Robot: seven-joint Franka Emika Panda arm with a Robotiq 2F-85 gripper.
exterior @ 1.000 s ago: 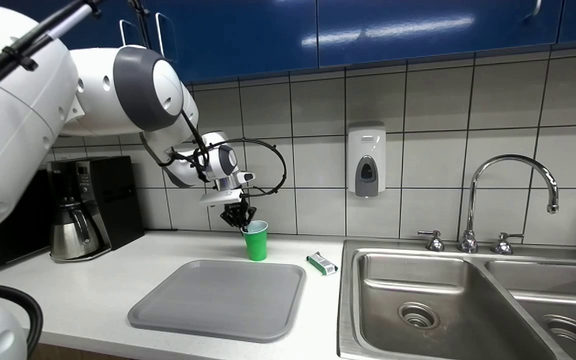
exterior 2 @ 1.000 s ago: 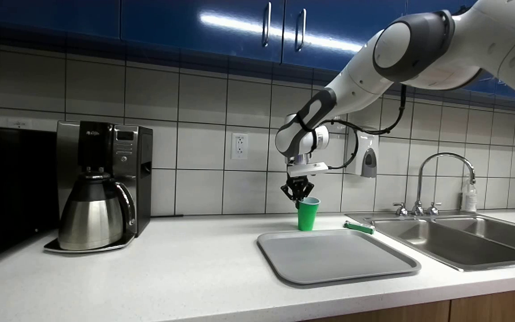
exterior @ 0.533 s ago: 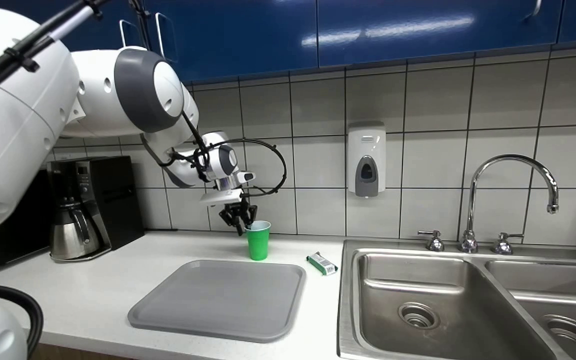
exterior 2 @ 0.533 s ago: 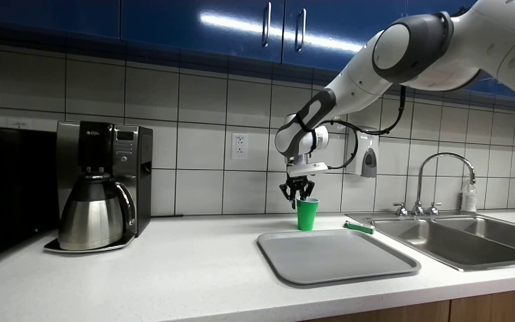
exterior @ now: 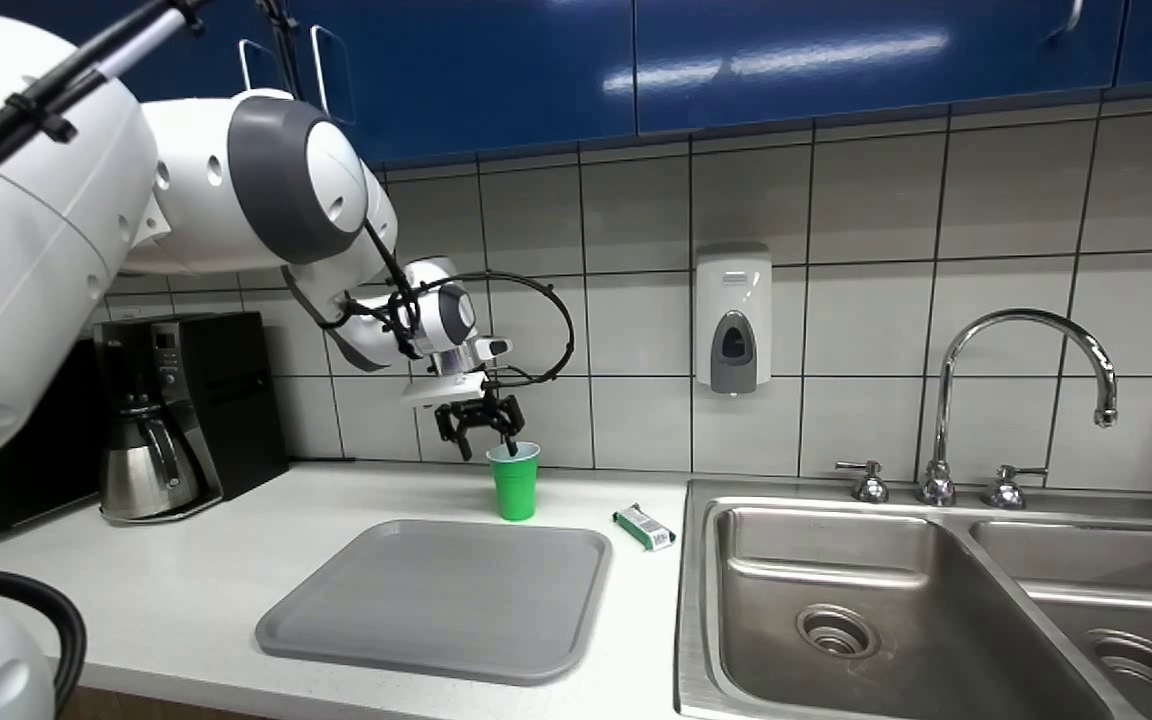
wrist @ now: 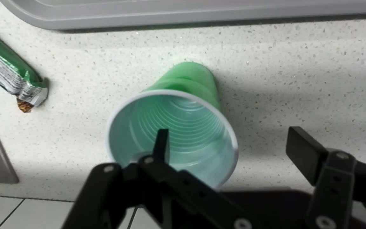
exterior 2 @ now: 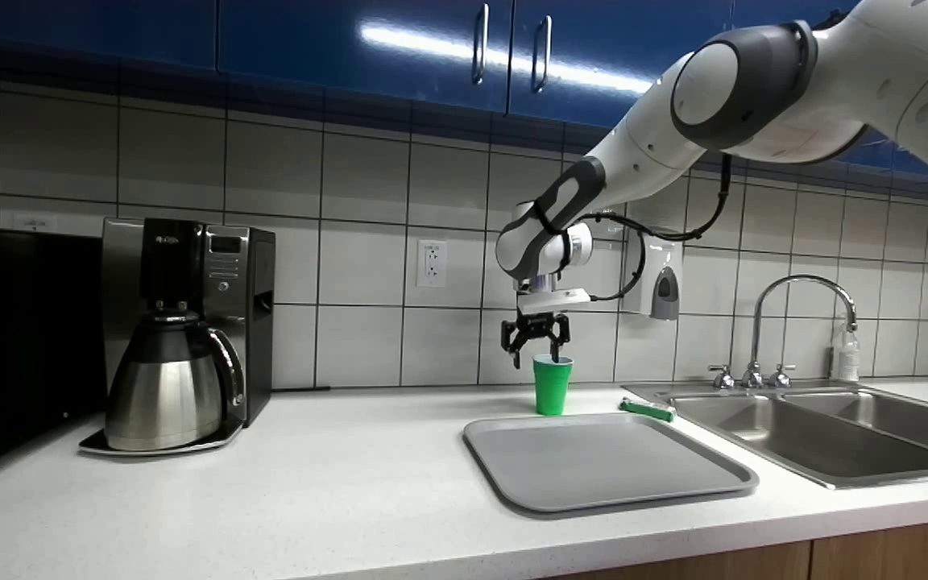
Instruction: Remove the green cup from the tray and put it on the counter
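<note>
Green cup (exterior: 515, 489) upright on the tabletop (exterior 2: 311, 491), just beside the tray (exterior 2: 609, 463). Your hand (exterior 2: 536, 360) is wide, one finger (wrist: 161, 146) over or inside the cup. Looks placed: rise straight up, no sideways drag.

On the counter (exterior: 166, 580) the cup (exterior: 515, 490) stands behind the tray (exterior: 446, 600) — sink (exterior: 886, 570) right.
</note>
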